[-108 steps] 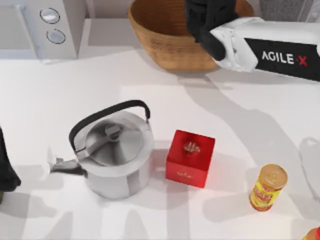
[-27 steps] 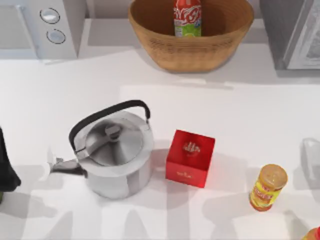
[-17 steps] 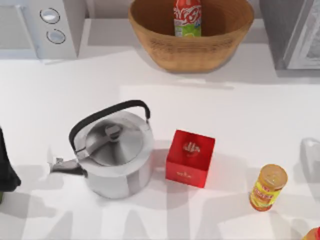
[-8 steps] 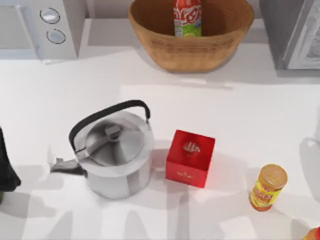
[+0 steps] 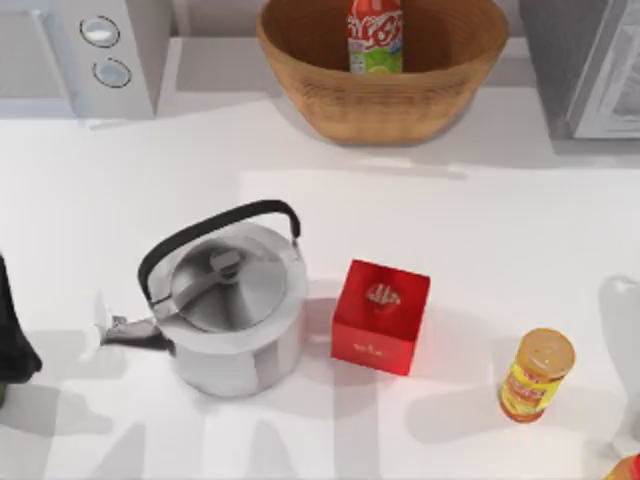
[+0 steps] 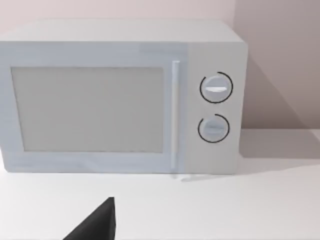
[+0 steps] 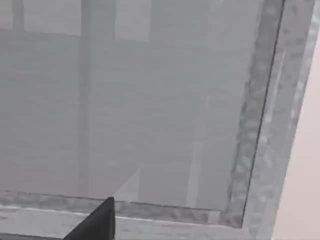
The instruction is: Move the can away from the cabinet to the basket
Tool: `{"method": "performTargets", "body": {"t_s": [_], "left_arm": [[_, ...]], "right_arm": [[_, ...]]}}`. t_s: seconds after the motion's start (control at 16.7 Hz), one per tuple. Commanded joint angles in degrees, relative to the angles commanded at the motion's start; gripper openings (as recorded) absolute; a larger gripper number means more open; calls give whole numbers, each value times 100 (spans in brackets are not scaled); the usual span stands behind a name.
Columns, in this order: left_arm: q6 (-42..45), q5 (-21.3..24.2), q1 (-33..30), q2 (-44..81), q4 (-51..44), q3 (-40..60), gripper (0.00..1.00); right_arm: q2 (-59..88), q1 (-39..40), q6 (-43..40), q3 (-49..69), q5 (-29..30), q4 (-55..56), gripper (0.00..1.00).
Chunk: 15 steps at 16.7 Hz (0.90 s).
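Observation:
The red can (image 5: 375, 35) with white script and a green band stands upright inside the tan woven basket (image 5: 330, 100) at the back middle of the table. To the right of the basket, at the back right corner, is the grey cabinet (image 5: 590, 60); its paler door panel (image 7: 150, 100) is close up in the right wrist view. A dark piece of my right gripper (image 7: 97, 222) shows against that panel. My left arm (image 5: 10, 340) sits parked at the table's left edge, and my left gripper (image 6: 95, 225) faces the white microwave (image 6: 120, 100). Neither gripper is near the can.
A steel kettle (image 5: 225, 310) with a black handle stands front left, a red box (image 5: 380, 315) beside it. An orange-yellow can (image 5: 537, 375) stands front right, and something red and yellow (image 5: 628, 468) pokes in at the corner. The microwave (image 5: 90, 50) fills the back left.
The right arm that hung over the basket earlier has left the top view, and the can stands in the basket. Over the last second only a shadow at the right edge shifted.

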Motion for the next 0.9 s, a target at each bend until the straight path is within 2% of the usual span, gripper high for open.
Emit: {"method": "performTargets", "body": {"t_s": [0.24,0.6,0.9], "left_arm": [[0,0,0,0,0,0,100],[0,0,0,0,0,0,100],[0,0,0,0,0,0,100]], "right_arm": [[748,-505,53,-30,-332,277,100],[773,-508,55,-27,-337,274,100],[713,-559,65,842,-420,-633,100]]}}
